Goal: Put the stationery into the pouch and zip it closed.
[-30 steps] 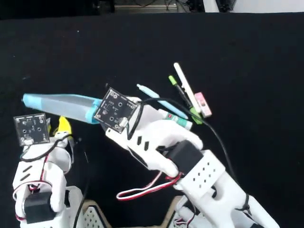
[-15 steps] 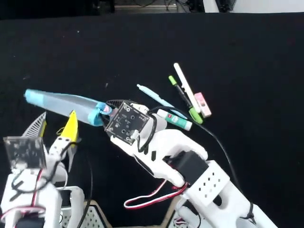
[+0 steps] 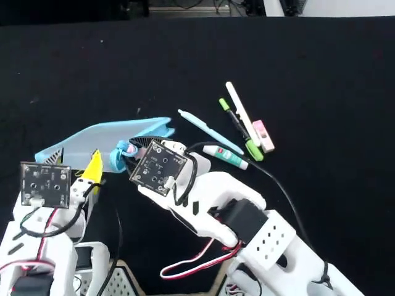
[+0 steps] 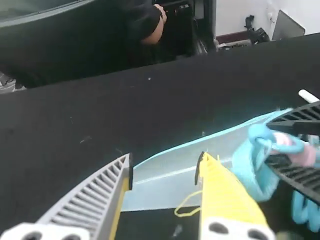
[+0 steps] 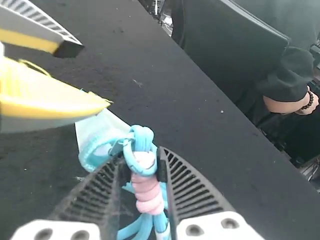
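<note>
Nothing packed yet: the loose pens, markers and pink eraser (image 3: 247,123) lie beside the soft light-blue fabric pouch (image 3: 102,139).
The pouch hangs above the black table (image 3: 321,68); the right gripper (image 5: 141,152) pinches its blue cord zip pull (image 5: 142,172), while the left gripper (image 4: 165,161) hangs spread over the pouch's edge. Loading and zipping, I'd judge, both remain.
</note>
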{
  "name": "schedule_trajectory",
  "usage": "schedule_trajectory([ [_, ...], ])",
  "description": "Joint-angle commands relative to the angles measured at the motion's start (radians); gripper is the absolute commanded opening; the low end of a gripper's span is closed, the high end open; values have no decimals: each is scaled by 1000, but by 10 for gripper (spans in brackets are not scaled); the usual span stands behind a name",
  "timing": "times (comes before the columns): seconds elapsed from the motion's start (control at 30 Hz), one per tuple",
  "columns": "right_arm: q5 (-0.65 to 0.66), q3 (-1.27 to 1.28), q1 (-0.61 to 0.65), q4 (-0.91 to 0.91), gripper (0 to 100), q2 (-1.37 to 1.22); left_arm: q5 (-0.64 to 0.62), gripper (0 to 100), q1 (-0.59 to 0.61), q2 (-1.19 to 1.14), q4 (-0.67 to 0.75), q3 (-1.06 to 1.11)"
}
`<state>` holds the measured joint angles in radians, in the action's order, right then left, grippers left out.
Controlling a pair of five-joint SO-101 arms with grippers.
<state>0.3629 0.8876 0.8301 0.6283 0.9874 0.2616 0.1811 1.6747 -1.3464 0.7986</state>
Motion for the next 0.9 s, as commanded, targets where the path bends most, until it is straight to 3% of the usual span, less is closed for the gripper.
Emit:
schedule_trajectory([
  [0.0,-6,-5,11,-25,11,31,-48,227,-125,-31,-124,-191],
  [0.13,-6,-4,12,-25,11,31,-126,227,-240,-34,-176,-228],
  [0.47,-6,25,12,-26,11,38,-135,227,-242,-198,-40,-139],
  [0.87,-6,24,9,-26,11,38,-130,227,-242,-203,-49,-16],
])
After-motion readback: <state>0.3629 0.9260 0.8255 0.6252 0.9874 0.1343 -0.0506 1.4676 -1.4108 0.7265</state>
